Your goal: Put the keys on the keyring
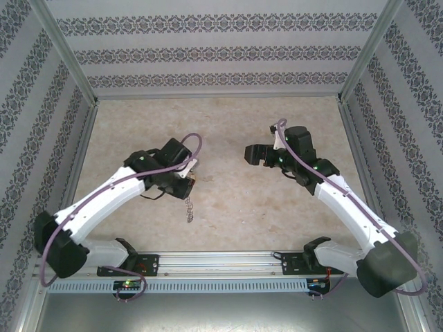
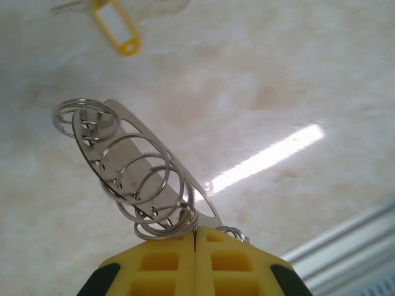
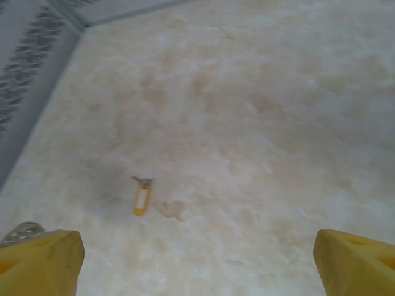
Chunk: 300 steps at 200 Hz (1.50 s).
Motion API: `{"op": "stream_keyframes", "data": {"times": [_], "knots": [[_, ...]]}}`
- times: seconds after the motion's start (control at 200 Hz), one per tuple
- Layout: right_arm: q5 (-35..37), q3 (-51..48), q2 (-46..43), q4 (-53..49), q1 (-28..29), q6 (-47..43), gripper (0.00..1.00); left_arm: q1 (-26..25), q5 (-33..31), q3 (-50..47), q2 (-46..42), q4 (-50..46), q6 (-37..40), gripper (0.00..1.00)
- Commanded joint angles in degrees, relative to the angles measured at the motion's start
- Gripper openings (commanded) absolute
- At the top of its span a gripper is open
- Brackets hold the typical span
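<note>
Left end effector (image 2: 195, 233) pinches the keyring (image 2: 155, 147), rings (image 1: 187, 209) dangling below; right end effector (image 3: 197, 256) gapes wide over the worktop (image 3: 247, 123).

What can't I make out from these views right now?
- Top view: the metal string hanging under the left hand is too small to tell keys from rings.
- Left wrist view: the keyring's lower end is hidden behind the shut yellow fingers.
- Left wrist view: the yellow tag is blurred; the grey piece beside it is cut off by the top edge.
- Right wrist view: that grey piece is too small to identify.
</note>
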Motion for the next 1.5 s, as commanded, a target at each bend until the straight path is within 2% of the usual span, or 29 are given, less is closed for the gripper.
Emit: {"op": "stream_keyframes", "data": {"times": [0.0,0.21,0.405,0.58,0.804,0.909,1.039,1.159,1.384,1.439,1.494], "knots": [[-10.94,0.80,-0.57,3.85,0.24,-3.08,0.92,1.21,9.56,-0.83,-3.30,6.61,4.69,0.00],[-21.41,1.15,-2.34,3.49,1.54,-2.37,0.76,3.54,21.21,1.02,-4.08,14.04,5.42,0.00],[-24.39,5.05,-2.43,0.78,4.95,-3.37,0.75,6.56,27.92,7.43,-0.73,14.41,7.28,0.00],[-21.48,10.46,-0.48,-3.72,9.05,-8.18,0.70,10.09,33.94,14.38,3.09,13.96,7.43,0.00],[-8.38,10.98,-4.44,-1.11,12.69,-15.48,0.51,12.89,39.25,21.46,6.32,14.63,5.45,0.00],[-5.23,11.01,-4.99,0.32,14.35,-21.50,0.51,13.61,41.05,23.85,7.35,15.34,4.18,0.00],[-5.01,12.25,-4.61,1.57,15.53,-27.17,0.52,13.96,41.94,25.72,8.10,16.10,2.63,0.00],[-2.64,13.79,-4.12,1.66,17.06,-30.88,0.48,14.06,42.01,26.65,8.47,16.09,2.04,0.00],[-3.33,17.69,-1.45,3.13,17.05,-32.18,0.46,14.01,42.32,27.85,9.05,15.39,1.99,0.00],[-4.24,18.77,-0.38,2.70,17.13,-32.47,0.44,14.02,42.60,28.15,9.32,15.30,1.99,0.00],[-4.64,19.55,0.45,2.56,17.11,-32.80,0.37,14.00,42.63,28.33,9.46,15.23,2.08,0.00]]}}
